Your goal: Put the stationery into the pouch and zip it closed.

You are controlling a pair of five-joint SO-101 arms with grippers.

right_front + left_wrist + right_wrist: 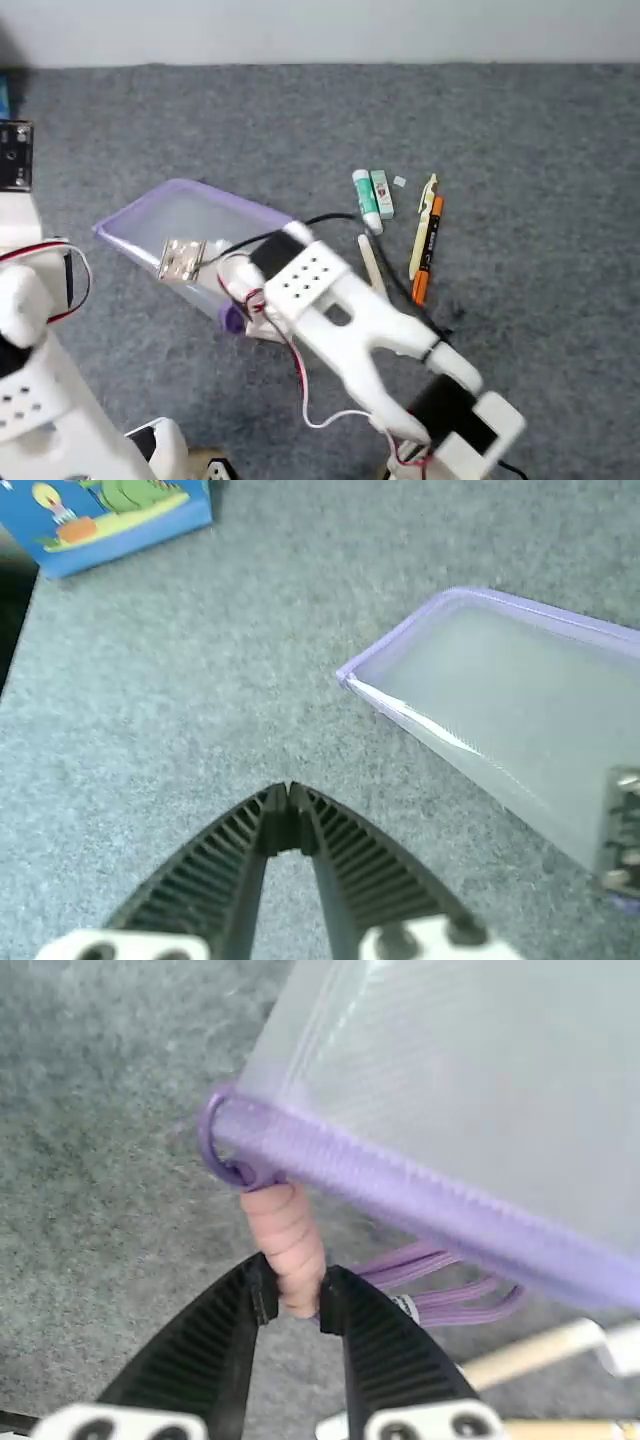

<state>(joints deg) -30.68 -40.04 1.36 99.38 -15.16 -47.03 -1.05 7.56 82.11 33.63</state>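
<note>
**Q:** What are you working on?

**A:** A grey, felt-like table (pixel 520 130) running back to a pale wall. At its left edge stands a blue box (pixel 120 510), no part of the job.

**Q:** And your left side?

**A:** My left gripper (pixel 288 798) hangs over bare table with its fingers pressed together on nothing, just beside a corner of the pouch (pixel 215 215) but not touching it. The pouch lies left of the table's middle, translucent with purple trim, and my right wrist camera's circuit board hangs over it.

**Q:** The right?

**A:** My right gripper (pixel 293 1298) pinches the pink pull tab (pixel 285 1230) that hangs from the ring at the end of the purple zipper (pixel 400 1190).

**Q:** Where's the stationery?

**A:** All outside the pouch, right of it toward the table's middle: a wooden stick (pixel 371 262), a green-and-white tube (pixel 366 200), a small eraser (pixel 382 193), a cream pen (pixel 424 225) and an orange pen (pixel 427 250).

**Q:** What worries you?

**A:** Nothing pins the pouch, so I judge a tug on the tab would drag it rather than run the zipper. The tab looks soft and could slip out of my pinch. My right arm also reaches across close to the stick, and a careless swing could scatter the pens.
</note>
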